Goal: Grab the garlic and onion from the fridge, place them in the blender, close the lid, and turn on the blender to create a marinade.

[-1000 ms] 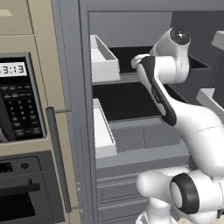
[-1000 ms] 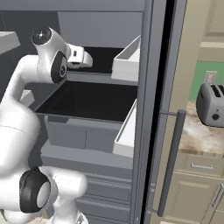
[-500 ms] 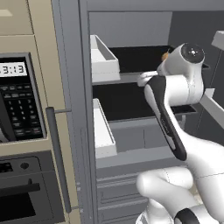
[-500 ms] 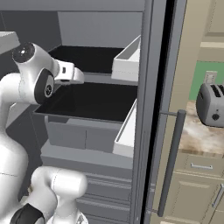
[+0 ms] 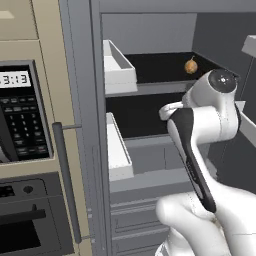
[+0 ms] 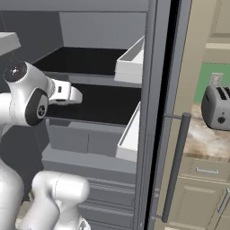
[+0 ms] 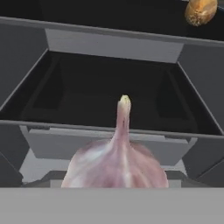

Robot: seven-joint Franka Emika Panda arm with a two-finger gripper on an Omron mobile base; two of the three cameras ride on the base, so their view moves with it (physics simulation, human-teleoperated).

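The fridge (image 5: pixel 150 150) stands open, tall and grey, with two dark shelves one above the other, grey drawers beneath them, and white door bins (image 5: pixel 119 67) along its left side in the left base view. To its left rises the beige oven-and-microwave cabinet (image 5: pixel 30 125) with a black keypad and a long grey handle; in the right base view a steel toaster (image 6: pixel 218 108) sits on a speckled counter past the fridge's right door. The white arm (image 5: pixel 200 145) reaches up in front of the middle shelf, its hand pointing into the fridge at the level of the lower dark shelf. On the upper shelf, toward the back right, rests a small golden-brown onion (image 5: pixel 190 65), also seen at the top right of the hand view (image 7: pixel 200 11). The garlic (image 7: pixel 116 164), a pale pinkish bulb with its pointed tip up, sits right against the gripper at the bottom of the hand view, before the dark lower shelf; the fingertips are hidden behind it, so I cannot tell for certain whether the gripper is clamped on it.
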